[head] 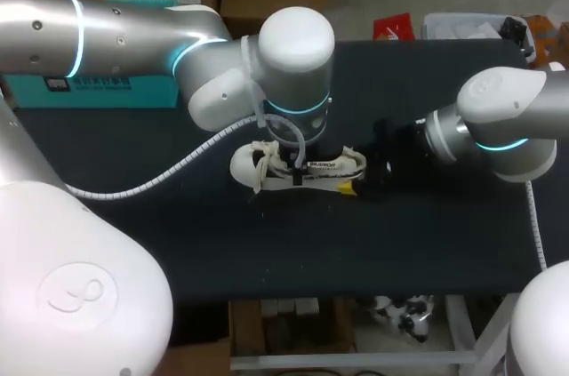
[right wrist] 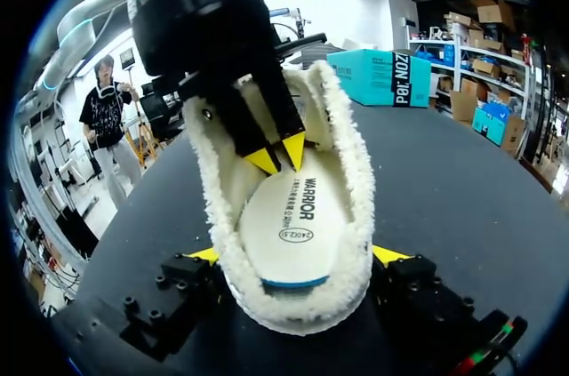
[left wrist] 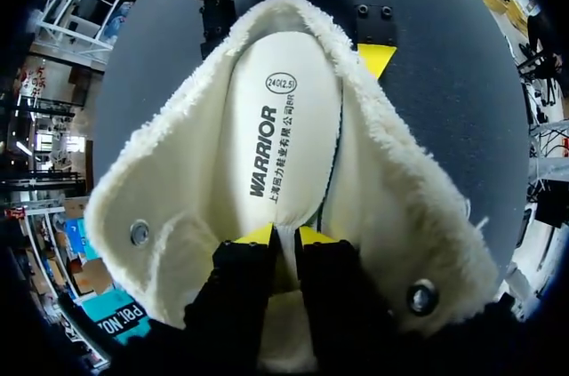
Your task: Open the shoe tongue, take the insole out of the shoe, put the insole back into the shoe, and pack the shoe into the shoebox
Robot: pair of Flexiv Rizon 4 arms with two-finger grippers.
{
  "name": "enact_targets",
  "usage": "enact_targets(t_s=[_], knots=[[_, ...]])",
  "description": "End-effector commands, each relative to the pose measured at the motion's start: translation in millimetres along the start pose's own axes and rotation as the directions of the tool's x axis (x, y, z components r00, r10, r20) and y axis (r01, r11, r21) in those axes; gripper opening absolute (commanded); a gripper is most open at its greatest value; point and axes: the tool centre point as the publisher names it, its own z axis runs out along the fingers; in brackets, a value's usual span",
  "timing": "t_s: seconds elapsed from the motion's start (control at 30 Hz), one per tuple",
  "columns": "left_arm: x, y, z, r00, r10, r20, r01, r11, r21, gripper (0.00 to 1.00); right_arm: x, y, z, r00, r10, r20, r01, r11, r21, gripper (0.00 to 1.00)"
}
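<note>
The shoe (left wrist: 178, 189) is sitting near the middle of the bench (head: 400, 243), its toe pointing toward the left edge and its heel toward the right edge. Its fleecy cream lining is spreading wide open, and the pale insole (left wrist: 284, 127) is lying inside, showing printed lettering along its length. The left gripper (left wrist: 284, 236) is reaching down into the opening from above, its 2 yellow-tipped fingers standing almost together and pinching the middle of the insole between them. The right gripper (right wrist: 298, 256) is coming in from the right edge at the heel, its 2 fingers standing wide apart and pressing on the shoe from both sides, 1 yellow tip showing at each side of the fleece collar. A spiral white cable (head: 151, 182) is trailing from the left arm across the bench toward the left edge. The teal shoebox (head: 89, 92) is resting at the far left corner of the bench, well apart from the shoe.
</note>
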Motion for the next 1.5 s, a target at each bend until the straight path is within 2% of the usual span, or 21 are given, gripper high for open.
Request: enact_targets(t_s=[0.03,0.33,0.47,0.7,0.93,1.07,1.23,1.5], knots=[[-18.6,0.9,130,1.000,0.000,0.002,0.000,1.000,0.001,0.16,2,-5,1,1.000,-0.003,-0.004,0.003,1.000,0.000,0.00],[-32.6,-4.4,135,0.999,0.009,0.034,-0.009,1.000,0.009,0.09,2,-5,1,1.000,-0.003,-0.004,0.003,1.000,0.000,0.00],[-37.7,-5.8,132,0.999,0.011,0.036,-0.011,1.000,0.013,0.00,2,-5,1,1.000,-0.003,-0.004,0.003,1.000,0.000,0.00],[-45.1,-8.8,120,0.999,0.006,0.054,-0.007,1.000,0.017,0.00,2,-5,1,1.000,-0.003,-0.004,0.003,1.000,0.000,0.00],[-49.4,-14.0,97,0.998,0.000,0.063,-0.003,0.999,0.038,0.00,2,-5,1,1.000,-0.003,-0.004,0.003,1.000,0.000,0.00],[-49.2,-15.5,77,0.999,0.004,0.037,-0.006,0.998,0.065,0.00,2,-5,1,1.000,-0.003,-0.004,0.003,1.000,0.000,0.00],[-46.3,-14.4,49,0.999,0.018,-0.035,-0.014,0.994,0.111,0.00,2,-5,1,1.000,-0.003,-0.004,0.003,1.000,0.000,0.00],[-29.3,-14.7,12,0.991,0.071,-0.114,-0.051,0.984,0.171,0.00,2,-5,1,1.000,-0.003,-0.004,0.003,1.000,0.000,0.00]])
